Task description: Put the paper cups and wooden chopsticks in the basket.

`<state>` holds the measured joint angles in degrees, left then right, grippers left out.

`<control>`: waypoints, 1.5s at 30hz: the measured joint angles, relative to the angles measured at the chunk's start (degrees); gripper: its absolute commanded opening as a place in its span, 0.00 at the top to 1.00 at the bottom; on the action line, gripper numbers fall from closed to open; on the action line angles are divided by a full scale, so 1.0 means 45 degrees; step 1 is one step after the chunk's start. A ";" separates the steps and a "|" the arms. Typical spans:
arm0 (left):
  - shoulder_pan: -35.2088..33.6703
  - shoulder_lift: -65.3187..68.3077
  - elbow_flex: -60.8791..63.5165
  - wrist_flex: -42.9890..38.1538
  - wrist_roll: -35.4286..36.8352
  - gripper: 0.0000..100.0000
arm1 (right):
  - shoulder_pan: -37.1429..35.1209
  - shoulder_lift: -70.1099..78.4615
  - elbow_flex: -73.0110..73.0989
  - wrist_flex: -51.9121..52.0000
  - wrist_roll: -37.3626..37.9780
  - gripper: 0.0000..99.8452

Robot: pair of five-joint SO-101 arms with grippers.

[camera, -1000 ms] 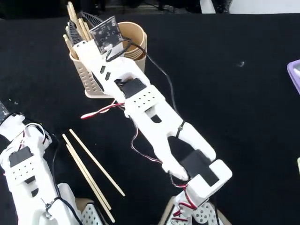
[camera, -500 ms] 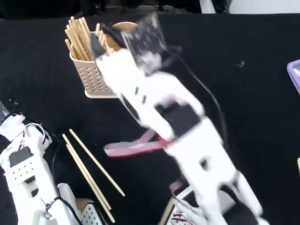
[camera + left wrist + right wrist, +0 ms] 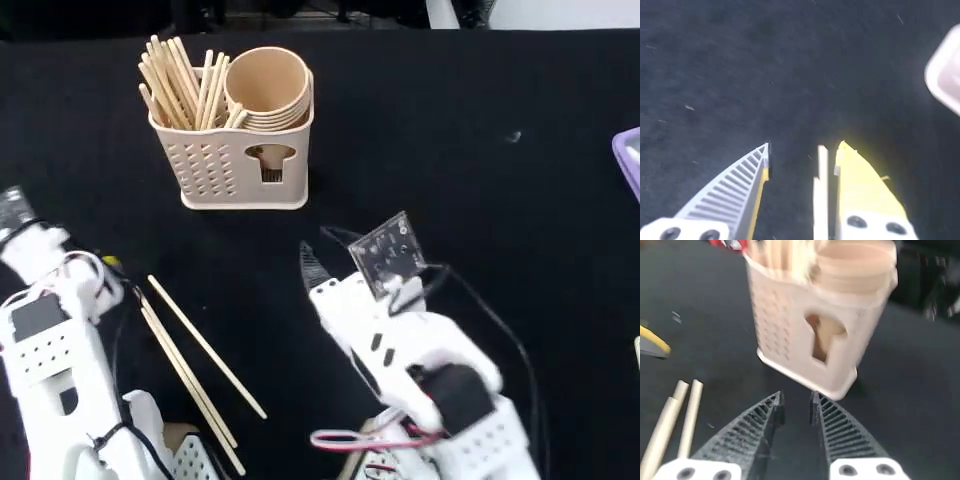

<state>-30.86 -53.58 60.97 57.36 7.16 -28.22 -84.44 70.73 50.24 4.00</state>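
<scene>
Loose chopsticks (image 3: 190, 365) lie on the table (image 3: 500, 200) at lower left of the high view, well left of the right gripper (image 3: 312, 262), whose jaws stand narrowly apart. Their long axes run from upper left to lower right. The left gripper (image 3: 802, 147) is open. The basket (image 3: 245, 170), at upper left, holds stacked cups (image 3: 266, 85) and upright sticks (image 3: 178, 80); the number of cups cannot be told.

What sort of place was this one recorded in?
Most likely a robot lab or test bench, not a kitchen: a table covered in black cloth, two white arms with loose wires, and a basket of paper cups and chopsticks set out as practice items.
</scene>
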 measured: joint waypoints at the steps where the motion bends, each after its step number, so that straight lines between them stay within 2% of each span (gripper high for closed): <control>1: 0.0391 0.0000 -0.0020 0.0293 0.0000 0.77 | 0.0313 -0.0098 0.0645 -0.0313 0.0000 0.90; 5: 0.1680 0.0000 -0.0078 0.1211 0.0000 0.77 | 0.1250 -0.0195 0.1465 -0.0586 0.0000 0.90; 9: 0.1836 0.0000 -0.0078 0.2090 0.0117 0.77 | 0.2012 -0.0195 0.1563 -0.0742 0.0000 0.90; 13: 0.1934 0.0000 -0.0039 0.2618 0.1915 0.77 | 0.2071 -0.0195 0.1602 -0.0742 0.0000 0.90; 18: 0.2344 0.0684 0.1270 0.1602 0.2247 0.77 | 0.2051 -0.0195 0.1602 -0.0742 0.0000 0.90; 24: 0.3477 0.3380 0.1446 0.0723 0.2247 0.77 | 0.2051 -0.0195 0.1602 -0.0742 0.0000 0.90; 28: 0.4161 0.5060 0.0703 0.0313 0.2501 0.78 | 0.2051 -0.0234 0.1719 -0.0742 0.0000 0.90; 35: 0.4864 0.7404 -0.0332 -0.0274 0.2618 0.89 | 0.2051 -0.0352 0.1778 -0.0742 0.0000 0.90; 45: 0.5021 0.8498 -0.1407 -0.0274 0.2657 0.90 | 0.2051 -0.0352 0.1778 -0.0742 0.0000 0.90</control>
<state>-8.26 -15.34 54.64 56.13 19.12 -18.99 -86.02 78.73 46.90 4.00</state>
